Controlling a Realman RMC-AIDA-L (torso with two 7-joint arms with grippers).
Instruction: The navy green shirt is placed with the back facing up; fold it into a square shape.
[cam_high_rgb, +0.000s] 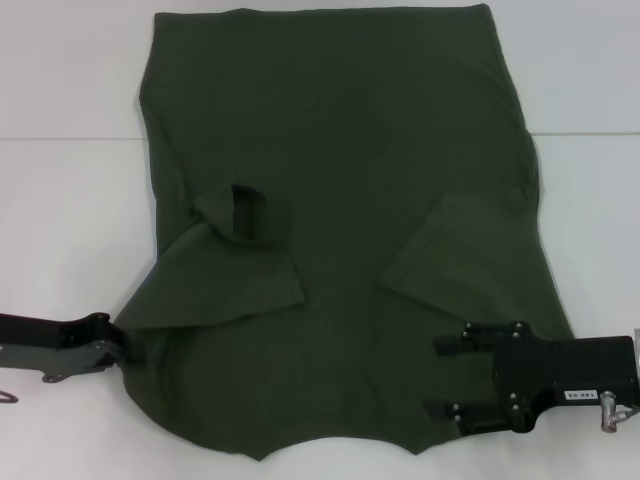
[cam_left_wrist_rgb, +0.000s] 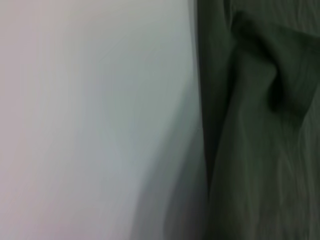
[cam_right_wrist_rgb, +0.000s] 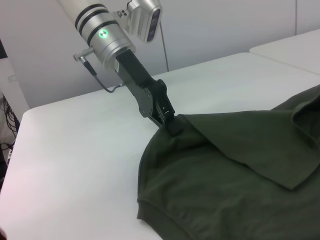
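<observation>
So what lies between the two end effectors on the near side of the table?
Only the navy green shirt itself: in the head view its near hem runs from the left end effector, closing on its left edge, to the right end effector, open over the cloth.

One navy green shirt (cam_high_rgb: 350, 150) lies spread on one white table (cam_high_rgb: 70, 220), with two sleeves folded inward, one left and one right; two grippers work at its near end, one left gripper (cam_high_rgb: 128, 350) at the left edge; one right gripper (cam_high_rgb: 450, 378) over the right.
</observation>
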